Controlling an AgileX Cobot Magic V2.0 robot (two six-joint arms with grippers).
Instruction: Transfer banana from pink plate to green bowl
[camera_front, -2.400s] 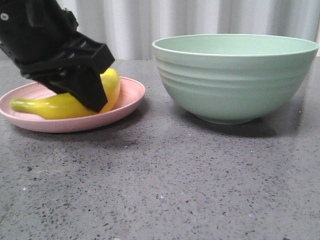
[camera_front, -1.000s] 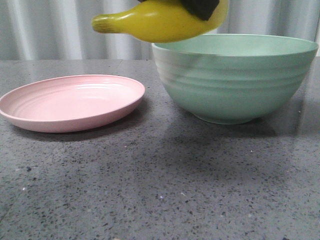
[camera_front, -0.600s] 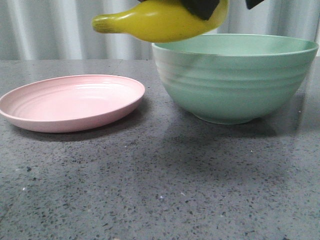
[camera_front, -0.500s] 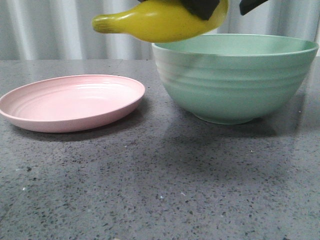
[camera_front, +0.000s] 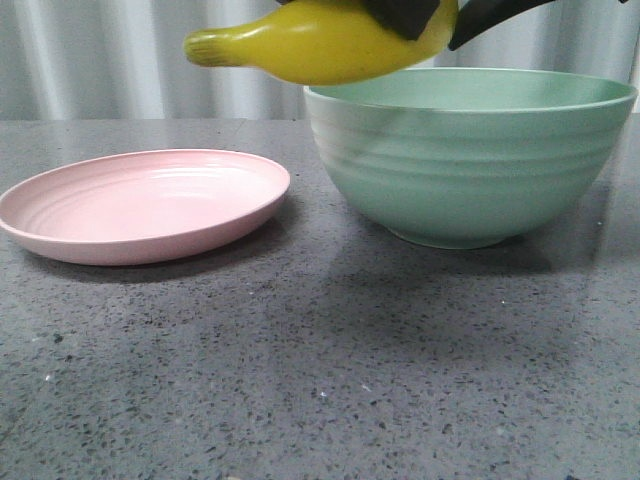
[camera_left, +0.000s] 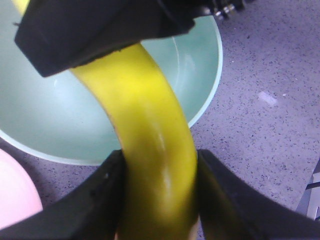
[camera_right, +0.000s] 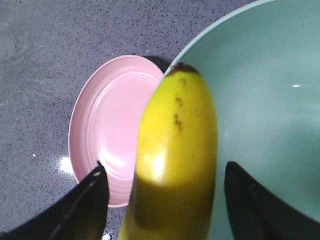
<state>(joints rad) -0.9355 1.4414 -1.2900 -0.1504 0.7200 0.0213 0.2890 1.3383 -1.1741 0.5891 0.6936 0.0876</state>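
1. While the banana (camera_front: 320, 42) hangs in the air above the near-left rim of the green bowl (camera_front: 470, 155), its greenish stem end juts out past that rim toward the pink plate (camera_front: 145, 205).
2. Seen from the left wrist, the left tool (camera_left: 157, 200) has its two dark fingers (camera_left: 95, 200) pressed against opposite sides of the banana (camera_left: 145, 150), closed firmly on it; the fruit curves away from the fingers over the bowl's (camera_left: 45, 120) open interior.
3. From the front, only a dark finger of that left tool (camera_front: 400, 14) shows, crossing the banana's thick end at the upper edge of the view.
4. A second dark piece (camera_front: 490, 14) slants down over the bowl just beside the banana's thick end; it is probably part of the right tool, though the crop makes that uncertain.
5. From the right wrist, the right tool (camera_right: 165, 200) has its fingers (camera_right: 80, 210) spread wide on either side of the banana (camera_right: 175, 150) with clear gaps, gripping nothing.
6. Its camera looks down the banana's length to the dark tip, which lies over the bowl's (camera_right: 270, 110) rim.
7. The pink plate (camera_right: 110, 125) sits bare on the grey speckled surface (camera_front: 320, 380), just beside the bowl on its left.
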